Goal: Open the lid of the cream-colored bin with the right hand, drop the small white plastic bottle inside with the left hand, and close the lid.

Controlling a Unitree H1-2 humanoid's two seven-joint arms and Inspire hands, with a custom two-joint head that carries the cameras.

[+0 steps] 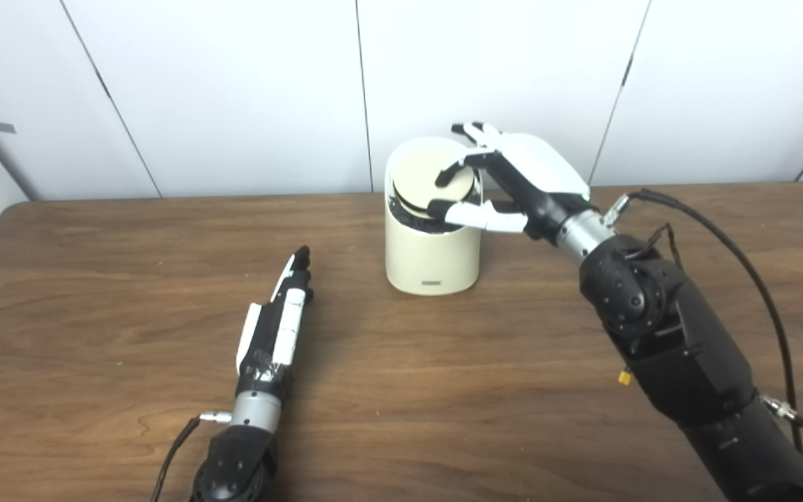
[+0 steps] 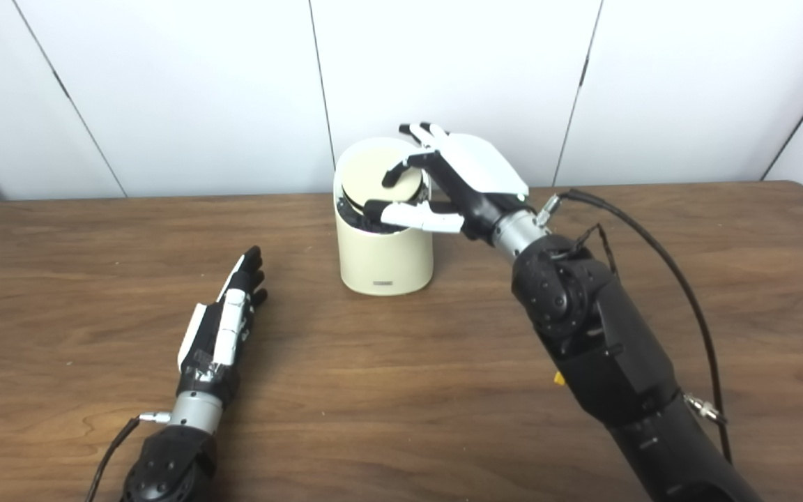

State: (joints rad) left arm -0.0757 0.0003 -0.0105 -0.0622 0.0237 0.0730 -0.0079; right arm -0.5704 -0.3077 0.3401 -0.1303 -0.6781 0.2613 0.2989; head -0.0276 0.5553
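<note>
Left eye view. Cream-colored cylindrical plastic bin upright near the far edge of the brown wood-grain table, close to the white panelled wall. Round cream lid tilted inside the bin's rim, dark gap showing along its near side. Right hand over the bin top from the right, fingers spread and curled, one dark fingertip on the lid's surface, thumb lying along the near rim; clamped on nothing. Left hand flat and edge-on above the table, left of and nearer than the bin, well apart from it, fingers straight and together, holding nothing. Small white plastic bottle nowhere visible; cannot tell whether inside the bin. Wide bare tabletop on the left, in front of the bin and between the two arms; black cable looping beside the right forearm toward the right edge.

Right eye view. Same layout, bin shifted left in frame. Right hand again over the lid, fingers apart. Left hand flat, fingers pointing toward the far edge. Rounded right table corner in view, open wood before it.
</note>
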